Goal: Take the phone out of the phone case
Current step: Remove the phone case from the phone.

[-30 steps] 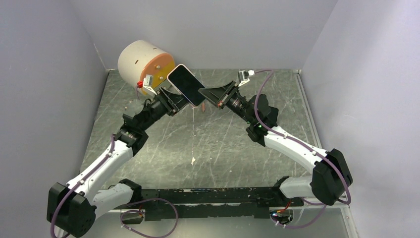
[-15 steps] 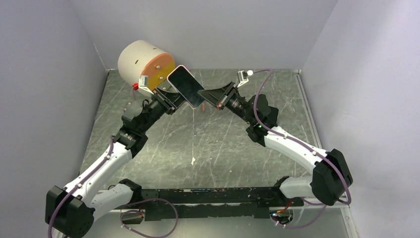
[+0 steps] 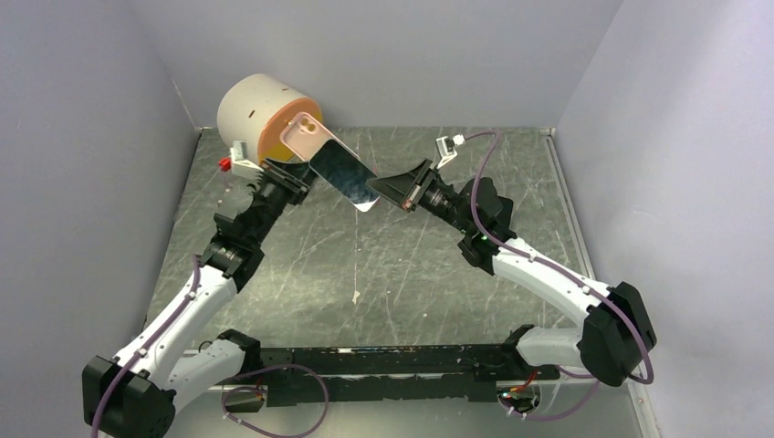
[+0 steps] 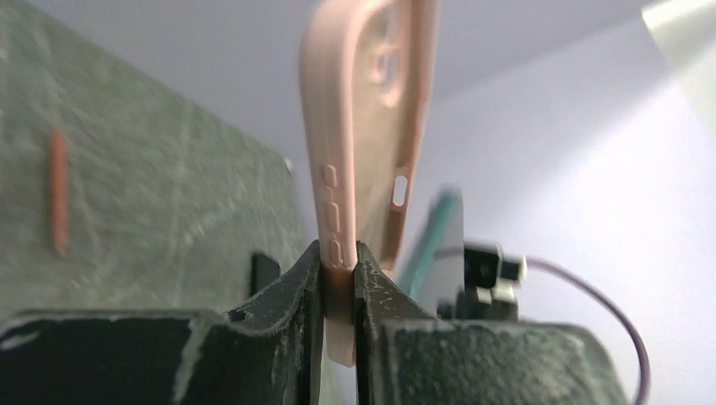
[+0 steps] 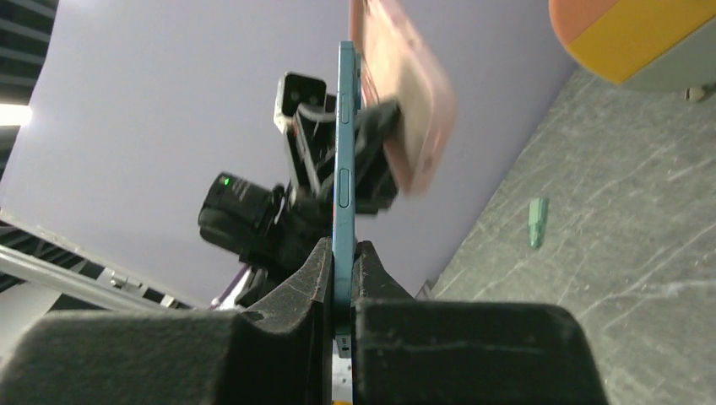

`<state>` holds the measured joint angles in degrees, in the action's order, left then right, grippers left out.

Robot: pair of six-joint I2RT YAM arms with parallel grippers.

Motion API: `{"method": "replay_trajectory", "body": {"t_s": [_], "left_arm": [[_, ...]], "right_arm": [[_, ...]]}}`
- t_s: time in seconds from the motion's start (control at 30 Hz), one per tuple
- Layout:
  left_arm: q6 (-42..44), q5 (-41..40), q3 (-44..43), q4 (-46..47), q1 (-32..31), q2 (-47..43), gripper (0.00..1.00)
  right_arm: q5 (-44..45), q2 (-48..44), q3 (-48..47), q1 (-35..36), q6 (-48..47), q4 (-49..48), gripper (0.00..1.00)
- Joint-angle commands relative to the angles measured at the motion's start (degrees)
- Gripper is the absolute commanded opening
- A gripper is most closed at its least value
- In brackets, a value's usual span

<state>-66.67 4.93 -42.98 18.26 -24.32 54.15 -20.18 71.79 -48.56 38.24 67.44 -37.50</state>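
Phone case (image 3: 303, 132) newly off phone (image 3: 339, 171) aslant far-left, each tight in own jaws

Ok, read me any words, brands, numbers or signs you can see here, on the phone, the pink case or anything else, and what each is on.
No readable text in any view.
Phone case: plain pink, no lettering.
Phone: dark screen, blue edge, no brand visible.
White drum with orange and yellow face: no label.

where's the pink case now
Top view, far left: the pink case is pinched in the left gripper, before the white cylinder, with the phone right of it.
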Motion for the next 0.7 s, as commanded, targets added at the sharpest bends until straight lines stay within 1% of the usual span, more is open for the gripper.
{"method": "replay_trajectory", "body": {"t_s": [0.0,0.1,0.27,0.37,0.43,0.53,0.67], "left_arm": [[0.6,-8.2,-2.3,5.7,3.6,-1.3,0.05],[1.0,-8.2,-2.3,4.0,4.2,-2.0,0.05],[0.4,-10.2,1.4,-0.8,4.4,-5.7,0.04],[0.4,-12.5,3.8,-6.8,4.5,-9.4,0.03],[-0.1,-15.1,5.5,-12.3,4.6,-11.9,0.03],[-3.7,-17.8,8.8,-17.0,4.9,-14.8,0.02],[-8.8,-19.3,13.4,-18.9,5.2,-14.8,0.03]], "right_arm": [[-4.3,-3.0,1.0,0.0,-1.0,-0.2,0.00],[-4.5,-3.8,1.5,-0.2,-1.5,-0.3,0.00],[-4.8,-5.7,1.7,-1.6,-3.1,0.7,0.00],[-5.1,-6.7,2.5,-3.0,-3.4,1.0,0.00],[-5.4,-7.3,3.1,-4.4,-3.7,1.5,0.00],[-5.8,-8.2,3.9,-6.0,-4.3,2.9,0.00],[-6.4,-9.3,4.7,-8.5,-5.7,5.3,0.00]]}}
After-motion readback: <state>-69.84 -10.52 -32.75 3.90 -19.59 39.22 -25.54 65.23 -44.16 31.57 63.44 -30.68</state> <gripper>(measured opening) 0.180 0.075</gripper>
